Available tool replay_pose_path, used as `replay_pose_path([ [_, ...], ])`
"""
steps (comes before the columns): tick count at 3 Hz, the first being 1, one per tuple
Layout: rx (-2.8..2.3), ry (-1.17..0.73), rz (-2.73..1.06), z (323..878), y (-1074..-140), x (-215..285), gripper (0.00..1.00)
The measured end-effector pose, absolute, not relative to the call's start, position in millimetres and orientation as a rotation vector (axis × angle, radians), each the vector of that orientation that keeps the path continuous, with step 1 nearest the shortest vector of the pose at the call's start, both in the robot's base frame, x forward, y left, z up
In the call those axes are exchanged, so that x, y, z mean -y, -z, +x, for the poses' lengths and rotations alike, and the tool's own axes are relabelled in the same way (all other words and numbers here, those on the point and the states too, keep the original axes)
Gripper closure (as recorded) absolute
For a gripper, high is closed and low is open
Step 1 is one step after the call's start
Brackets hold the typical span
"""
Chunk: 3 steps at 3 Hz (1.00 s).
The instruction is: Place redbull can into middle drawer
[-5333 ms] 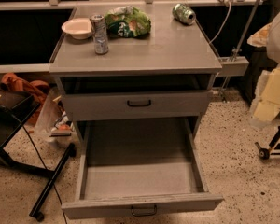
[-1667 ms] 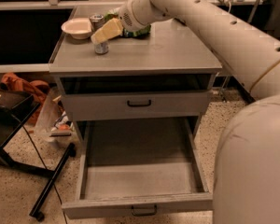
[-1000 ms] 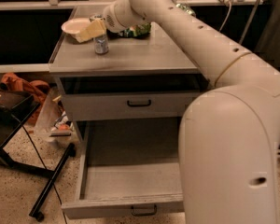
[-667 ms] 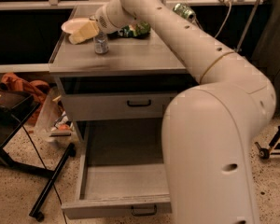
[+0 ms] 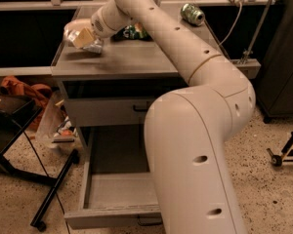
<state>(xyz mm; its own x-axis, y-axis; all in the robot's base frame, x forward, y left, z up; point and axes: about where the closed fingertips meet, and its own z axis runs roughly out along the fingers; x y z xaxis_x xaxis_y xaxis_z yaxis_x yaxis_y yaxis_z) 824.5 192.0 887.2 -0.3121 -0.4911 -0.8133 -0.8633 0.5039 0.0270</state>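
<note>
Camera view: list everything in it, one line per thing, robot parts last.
redbull can: one, silver, left of the cabinet top, mostly hidden by the gripper
bowl: one, white, back left of the top, partly behind the gripper
green bag: one, back of the top, partly behind the arm
green can: one, on its side, back right of the top
cabinet: one, grey
upper drawer: one, grey, shut
middle drawer: one, grey, pulled open
cloth: one, orange, on the floor at left
black stand: one, on the floor at left
arm: one, beige, reaching over the top
gripper: one, at the redbull can
</note>
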Motion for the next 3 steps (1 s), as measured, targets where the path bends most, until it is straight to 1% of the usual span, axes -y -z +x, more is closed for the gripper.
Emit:
replay_pose_path([
  [2,-1.978,-0.618,-1.122,824.2,-883.4,-197.3,0.89],
  [3,-1.981,-0.620,-1.123,823.5,-882.7,-196.6,0.94],
])
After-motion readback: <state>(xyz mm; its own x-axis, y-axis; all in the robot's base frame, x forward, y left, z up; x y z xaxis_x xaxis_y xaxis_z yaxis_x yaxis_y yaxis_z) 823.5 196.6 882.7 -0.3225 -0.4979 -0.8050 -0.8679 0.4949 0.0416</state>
